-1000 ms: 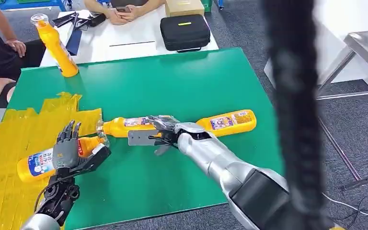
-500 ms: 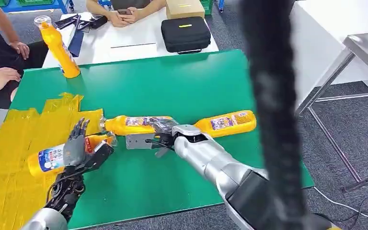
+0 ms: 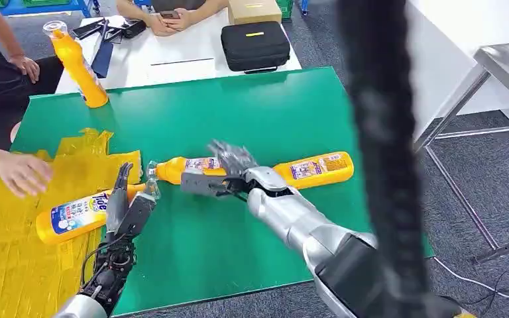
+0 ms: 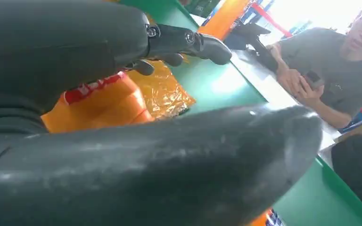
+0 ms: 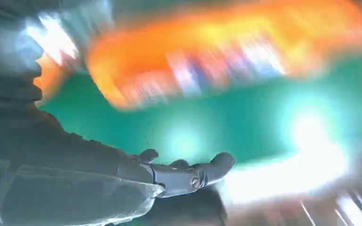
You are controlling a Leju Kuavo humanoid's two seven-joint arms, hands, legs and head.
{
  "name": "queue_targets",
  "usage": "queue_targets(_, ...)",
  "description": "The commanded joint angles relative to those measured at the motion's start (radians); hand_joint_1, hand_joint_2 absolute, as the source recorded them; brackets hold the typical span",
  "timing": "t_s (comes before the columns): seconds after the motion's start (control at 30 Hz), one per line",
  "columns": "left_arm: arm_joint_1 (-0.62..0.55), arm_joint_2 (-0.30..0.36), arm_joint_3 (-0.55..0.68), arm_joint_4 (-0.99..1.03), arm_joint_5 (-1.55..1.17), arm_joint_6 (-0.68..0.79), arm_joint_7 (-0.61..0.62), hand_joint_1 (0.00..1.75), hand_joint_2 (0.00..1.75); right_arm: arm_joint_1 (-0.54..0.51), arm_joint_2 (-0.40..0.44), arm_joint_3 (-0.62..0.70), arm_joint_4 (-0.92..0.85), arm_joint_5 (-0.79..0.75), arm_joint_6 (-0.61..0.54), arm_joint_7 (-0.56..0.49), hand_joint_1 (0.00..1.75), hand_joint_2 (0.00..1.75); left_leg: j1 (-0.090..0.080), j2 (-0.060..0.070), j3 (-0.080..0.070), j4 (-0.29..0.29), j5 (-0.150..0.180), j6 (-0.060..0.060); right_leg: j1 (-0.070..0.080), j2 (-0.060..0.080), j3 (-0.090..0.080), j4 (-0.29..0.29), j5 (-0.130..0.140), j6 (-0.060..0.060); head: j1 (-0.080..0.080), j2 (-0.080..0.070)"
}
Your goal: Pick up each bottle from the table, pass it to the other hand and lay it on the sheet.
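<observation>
Four orange bottles are counted: one [image 3: 83, 212] is laid on the yellow sheet [image 3: 13, 258] with its neck beside the spread fingers of the left hand [image 3: 130, 211]; one [image 3: 189, 168] is lain on the green table [image 3: 252, 112] under the spread right hand [image 3: 228, 165], contact unclear; one [image 3: 315, 168] is lain just beyond; one [image 3: 76, 63] is stood upright at the far corner; a person's hand [image 3: 23, 173] is reached in over the sheet.

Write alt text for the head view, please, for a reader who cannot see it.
Right robot hand is spread above an orange bottle lying on a green table. Left robot hand is beside another bottle lying on the yellow sheet, where a person's hand reaches in.
</observation>
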Motion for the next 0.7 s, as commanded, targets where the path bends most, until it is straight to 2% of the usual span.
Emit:
queue_targets(0.03,0.060,0.100,-0.141,-0.116,0.171,0.000,0.003,0.00,0.00,-0.089,-0.116,-0.172,-0.346,-0.115,0.010,-0.119,0.00,1.75,0.001,0.002,-0.001,0.002,-0.002,-0.003,0.001,0.000,-0.001,0.001,-0.002,0.000,-0.001,0.000)
queue_targets(0.17,0.105,0.114,-0.173,-0.269,0.260,0.004,0.003,0.00,0.00,-0.079,-0.129,-0.160,-0.337,-0.114,0.017,-0.101,0.00,1.75,0.002,0.000,0.001,0.002,-0.003,-0.003,0.002,-0.002,0.001,0.001,-0.003,0.000,-0.001,0.000)
queue_targets(0.23,0.106,0.113,-0.173,-0.270,0.261,0.005,0.003,0.00,0.00,-0.068,-0.130,-0.159,-0.333,-0.113,0.007,-0.109,0.00,1.75,0.003,0.002,0.004,0.004,-0.006,-0.005,0.003,-0.001,0.005,0.002,-0.005,-0.001,-0.001,0.000)
queue_targets(0.3,0.106,0.113,-0.173,-0.270,0.261,0.005,0.003,0.00,0.00,-0.068,-0.130,-0.159,-0.333,-0.113,0.007,-0.109,0.00,1.75,0.002,0.000,0.001,0.001,-0.002,-0.003,0.002,-0.002,0.001,0.000,-0.002,0.000,-0.001,0.000)
queue_targets(0.33,0.141,0.125,-0.189,-0.397,0.305,0.024,0.003,0.00,0.00,-0.075,-0.127,-0.145,-0.296,-0.106,0.004,-0.105,0.00,1.75,0.002,0.000,0.002,0.002,-0.003,-0.004,0.002,-0.002,0.002,0.000,-0.003,-0.001,0.000,0.000)
queue_targets(0.37,0.152,0.131,-0.196,-0.435,0.316,0.030,0.003,0.00,0.00,-0.077,-0.127,-0.142,-0.286,-0.106,0.009,-0.101,0.00,1.75,0.002,0.000,0.002,0.003,-0.004,-0.004,0.002,-0.003,0.003,0.001,-0.004,-0.001,0.000,0.000)
queue_targets(0.47,0.194,0.149,-0.197,-0.604,0.372,0.017,0.003,0.00,0.00,-0.101,-0.128,-0.101,-0.182,-0.090,0.133,-0.035,0.00,1.75,0.002,0.001,-0.002,0.001,-0.002,-0.002,0.002,0.000,-0.001,0.000,-0.002,0.000,-0.001,0.000)
queue_targets(0.5,0.205,0.148,-0.180,-0.653,0.401,-0.013,0.003,0.00,0.00,-0.118,-0.125,-0.075,-0.120,-0.076,0.214,-0.001,0.00,1.75,0.003,0.002,0.000,0.003,-0.004,-0.003,0.003,0.000,0.000,0.001,-0.003,0.000,0.000,0.000)
queue_targets(0.6,0.205,0.148,-0.180,-0.653,0.401,-0.013,0.003,0.00,0.00,-0.118,-0.125,-0.075,-0.120,-0.076,0.214,-0.001,0.00,1.75,0.002,0.001,-0.001,0.002,-0.003,-0.003,0.002,-0.001,0.000,0.000,-0.003,-0.001,0.000,0.000)
queue_targets(0.63,0.212,0.143,-0.152,-0.683,0.438,-0.067,0.003,0.00,0.00,-0.129,-0.118,-0.069,-0.057,-0.080,0.282,0.017,0.00,1.75,0.002,0.001,0.000,0.002,-0.004,-0.004,0.002,-0.001,0.001,0.001,-0.004,-0.001,-0.001,0.000)
queue_targets(0.7,0.223,0.141,-0.131,-0.707,0.462,-0.119,0.003,0.00,0.00,-0.128,-0.131,-0.044,-0.016,-0.053,0.300,0.050,0.00,1.75,0.001,0.001,-0.002,0.001,-0.002,-0.002,0.001,0.000,-0.002,0.000,-0.002,0.000,0.000,0.000)
